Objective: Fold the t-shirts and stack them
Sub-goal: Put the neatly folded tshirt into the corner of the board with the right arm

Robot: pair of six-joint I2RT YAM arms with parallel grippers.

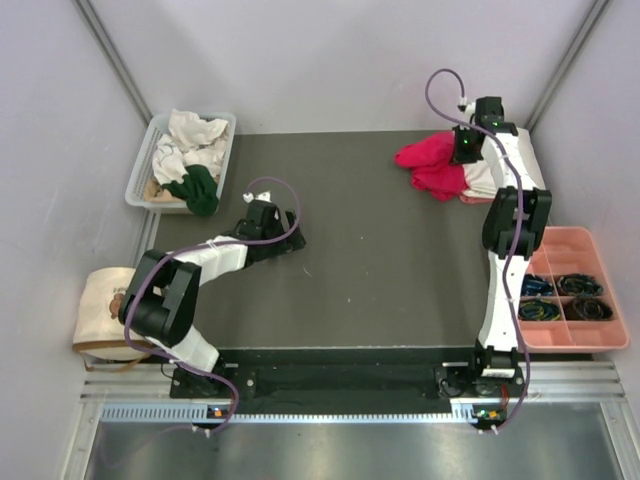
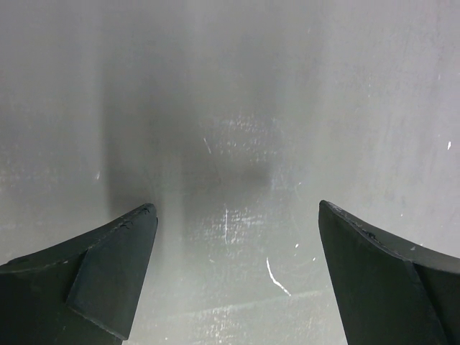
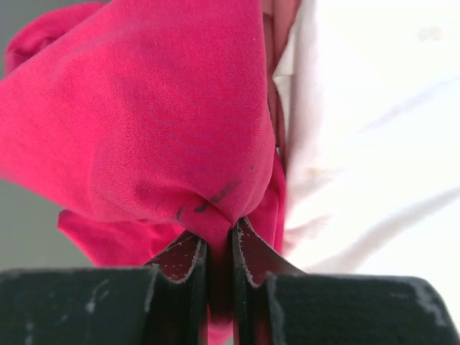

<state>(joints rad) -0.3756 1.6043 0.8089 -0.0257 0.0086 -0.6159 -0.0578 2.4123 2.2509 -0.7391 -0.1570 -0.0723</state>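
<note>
- Our right end effector (image 3: 219, 241) pinches the red t-shirt (image 3: 144, 108); we should drag it slowly toward the stack on the right.
- Our left end effector (image 2: 236, 207) sits wide, empty.

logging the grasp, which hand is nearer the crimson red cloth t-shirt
Right. The right hand is shut on the crimson-red cloth t-shirt at the far right; the left hand is open over the dark tabletop, far across from it.

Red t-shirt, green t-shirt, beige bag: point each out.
red t-shirt (image 1: 425, 165): top external view, middle of the bunched cloth.
green t-shirt (image 1: 198, 190): top external view, centre of the dark bunch.
beige bag (image 1: 98, 305): top external view, bare fabric top.
</note>
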